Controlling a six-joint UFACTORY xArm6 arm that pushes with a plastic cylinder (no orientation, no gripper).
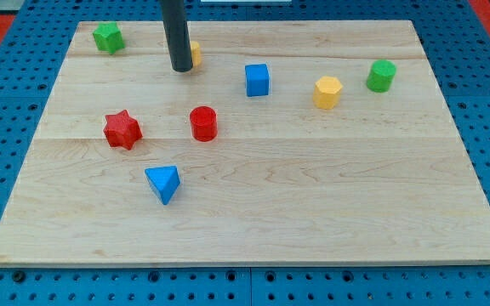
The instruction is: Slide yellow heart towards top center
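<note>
The yellow heart [195, 53] shows only as a thin orange-yellow sliver; its shape cannot be made out, because the dark rod stands in front of most of it. It peeks out on the right side of my tip [181, 68], apparently touching it, near the top of the wooden board [313, 212] and left of the top centre. There are no jaws to open or shut here: the arm ends in a bare rod.

From the view's left: the green star [107, 37] lies left of my tip and slightly above; the red star [122, 129] below-left; the blue triangle [163, 183] well below; the red cylinder [203, 123] below, just right; the blue cube [257, 80] to the right; the yellow hexagon [327, 92] farther right; the green cylinder [381, 76] farthest right.
</note>
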